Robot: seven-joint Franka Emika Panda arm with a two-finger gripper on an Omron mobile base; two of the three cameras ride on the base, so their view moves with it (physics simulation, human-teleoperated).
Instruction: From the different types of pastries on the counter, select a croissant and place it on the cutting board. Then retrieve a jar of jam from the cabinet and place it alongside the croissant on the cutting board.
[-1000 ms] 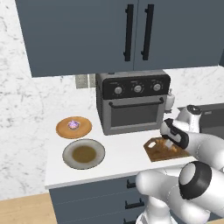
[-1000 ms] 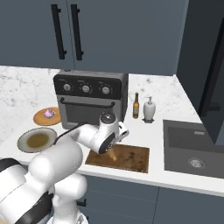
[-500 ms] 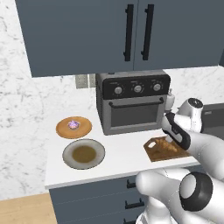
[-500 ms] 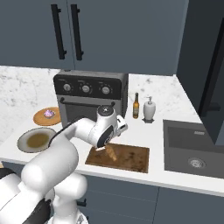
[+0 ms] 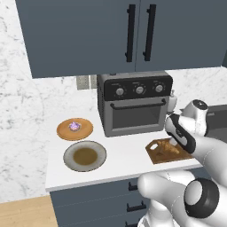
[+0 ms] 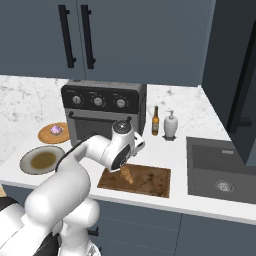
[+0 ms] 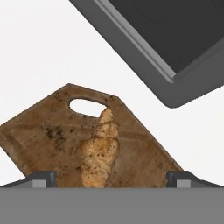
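A golden croissant (image 7: 99, 151) lies on the brown wooden cutting board (image 7: 43, 131), just below the board's handle hole. My gripper (image 7: 111, 177) hovers directly above it, open, with a fingertip on either side and nothing held. From the base views the croissant (image 6: 127, 175) rests on the left part of the cutting board (image 6: 152, 182), under my hand, and the croissant (image 5: 170, 146) shows on the cutting board (image 5: 156, 156) in front of the oven. The jar of jam is hidden; the cabinet (image 5: 133, 31) doors above are shut.
A black toaster oven (image 6: 102, 107) stands behind the board. Left of it sit a wooden plate with a purple pastry (image 5: 74, 128) and a grey dish (image 5: 84, 156). A bottle (image 6: 155, 121) and soap dispenser (image 6: 171, 125) stand by the sink (image 6: 220, 170).
My hand has lifted slightly off the board and its jaws have spread a little wider. The croissant stays where it lies on the board.
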